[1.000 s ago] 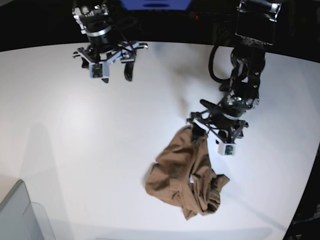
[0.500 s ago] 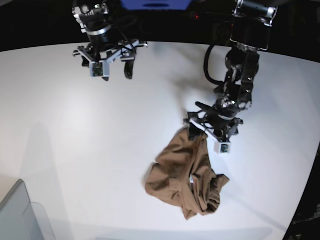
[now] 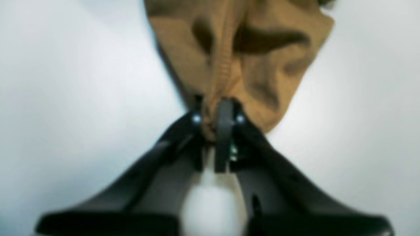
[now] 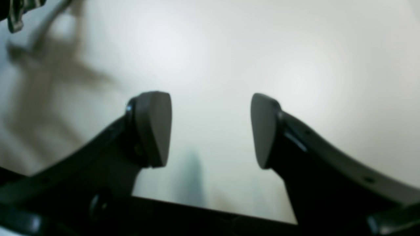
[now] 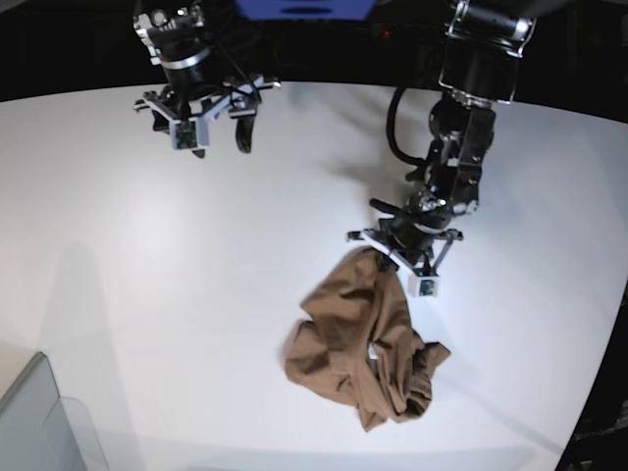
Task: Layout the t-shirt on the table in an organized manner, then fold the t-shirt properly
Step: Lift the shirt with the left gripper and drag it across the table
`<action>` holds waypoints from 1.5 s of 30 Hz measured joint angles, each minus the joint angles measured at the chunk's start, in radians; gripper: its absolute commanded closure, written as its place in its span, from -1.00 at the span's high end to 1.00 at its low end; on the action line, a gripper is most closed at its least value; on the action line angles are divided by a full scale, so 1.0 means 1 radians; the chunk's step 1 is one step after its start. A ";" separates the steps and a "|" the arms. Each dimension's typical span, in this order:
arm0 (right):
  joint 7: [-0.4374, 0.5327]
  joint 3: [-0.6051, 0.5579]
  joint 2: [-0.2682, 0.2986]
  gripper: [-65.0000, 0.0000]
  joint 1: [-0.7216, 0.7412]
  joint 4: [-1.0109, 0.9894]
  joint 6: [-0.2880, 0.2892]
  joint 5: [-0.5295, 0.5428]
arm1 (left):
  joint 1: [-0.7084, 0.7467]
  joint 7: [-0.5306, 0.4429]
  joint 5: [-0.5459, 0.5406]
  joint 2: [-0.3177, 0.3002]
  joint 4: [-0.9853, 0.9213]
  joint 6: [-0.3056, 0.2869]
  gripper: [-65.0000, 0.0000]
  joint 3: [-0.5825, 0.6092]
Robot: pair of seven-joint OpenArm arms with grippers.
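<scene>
Beneath both arms spreads the table [image 5: 147, 255], a broad matte white top with a curved far edge and faint grey shadows on it. At its near left corner, well away from either gripper, stands a grey see-through bin [image 5: 44, 422].

Just below the left gripper [image 5: 386, 257] lies the t-shirt [image 5: 358, 343], a plain tan-brown heap with no print, crumpled and bunched rather than flat. Its top corner runs up to a narrow point at the gripper, and the cloth widens away from there into a rumpled mass with deep dark creases and a twisted lump at the lower right. In the left wrist view, though blurred, a ribbed band of the cloth runs straight into the gripper, with two dark folds on either side of it.

The left gripper is pinched tight on that upper edge of the t-shirt, its fingers [image 3: 223, 131] nearly together with the cloth between them.

The right gripper [image 5: 218, 137] hangs above bare table near the far edge, well apart from the t-shirt, its pads [image 4: 154, 127] spread wide with nothing between them.
</scene>
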 measured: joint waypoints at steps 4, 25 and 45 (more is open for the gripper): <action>0.000 0.003 0.000 0.20 0.004 0.000 0.001 0.000 | 0.027 0.015 -0.003 0.004 0.107 0.007 -1.00 0.036; 0.003 0.329 -0.004 0.20 0.049 -0.071 0.002 0.000 | 0.253 0.014 -0.004 -0.052 0.692 0.000 -0.95 0.390; 0.004 0.341 -0.011 0.20 0.070 -0.079 0.003 0.001 | 0.230 0.002 -0.001 -0.032 0.708 0.010 0.05 0.097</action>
